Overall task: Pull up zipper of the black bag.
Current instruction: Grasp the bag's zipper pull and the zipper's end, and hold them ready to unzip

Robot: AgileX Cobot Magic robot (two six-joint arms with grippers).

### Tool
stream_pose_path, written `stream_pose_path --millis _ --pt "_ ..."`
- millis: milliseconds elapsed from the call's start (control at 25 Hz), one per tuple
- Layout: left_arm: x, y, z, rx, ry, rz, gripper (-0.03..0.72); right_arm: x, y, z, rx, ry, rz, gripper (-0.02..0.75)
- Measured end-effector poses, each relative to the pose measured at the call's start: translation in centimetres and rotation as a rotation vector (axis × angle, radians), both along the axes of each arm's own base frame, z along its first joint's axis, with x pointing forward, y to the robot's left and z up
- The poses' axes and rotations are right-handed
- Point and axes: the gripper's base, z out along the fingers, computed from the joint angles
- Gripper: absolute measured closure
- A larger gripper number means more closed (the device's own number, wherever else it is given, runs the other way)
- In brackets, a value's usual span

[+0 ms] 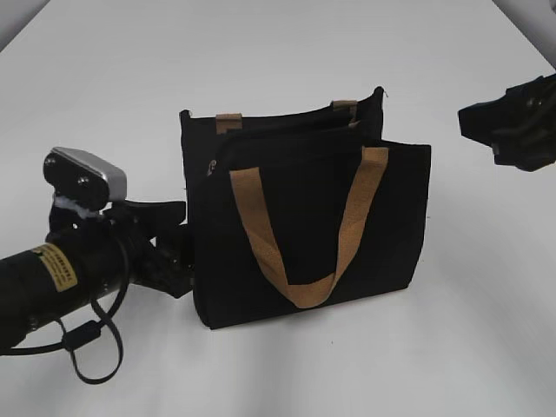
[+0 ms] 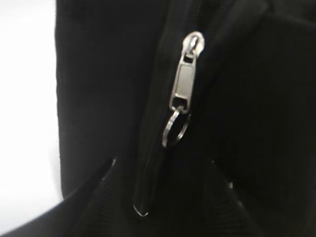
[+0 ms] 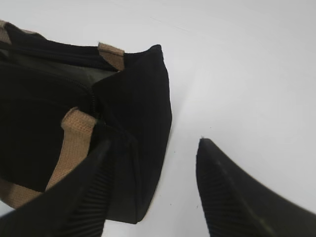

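The black bag (image 1: 304, 217) stands upright mid-table with a tan strap handle (image 1: 300, 287) hanging down its front. The zipper (image 2: 182, 84), a silvery pull tab with a small ring, hangs on the black zip line at the bag's left end. It fills the left wrist view just beyond my fingertips. My left gripper (image 1: 178, 252) is against the bag's left side. Its fingers (image 2: 162, 163) are open on either side of a black fabric fold below the tab. My right gripper (image 1: 486, 122) is open and empty, off to the bag's right; in its wrist view (image 3: 154, 143) the bag's right corner (image 3: 143, 98) lies by the left finger.
The white table (image 1: 278, 52) stretches all round the bag. The left arm's camera housing (image 1: 85, 178) and a looped cable (image 1: 91, 343) sit at the front left. The second tan strap (image 1: 228, 122) shows at the bag's back edge.
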Motion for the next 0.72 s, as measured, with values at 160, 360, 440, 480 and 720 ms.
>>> stream_pose_path --millis 160,360,440,480,720 --pt "1.3 -0.8 -1.1 0.011 0.017 0.0 0.28 0.0 0.0 0.0 0.0 0.0 0.0 0.32" --pt "2.8 -1.8 -2.5 0.034 0.048 0.004 0.289 0.0 0.0 0.0 0.0 0.0 0.0 0.32" --pt "3.1 -1.9 -2.7 0.035 0.054 0.016 0.336 0.0 0.0 0.0 0.0 0.0 0.0 0.32" --pt "3.2 -1.8 -2.7 0.033 0.057 0.029 0.384 0.0 0.0 0.0 0.0 0.0 0.0 0.32" --pt "3.2 -1.3 -2.1 0.022 0.05 0.081 0.659 0.2 0.1 0.8 0.006 -0.02 0.001 0.32"
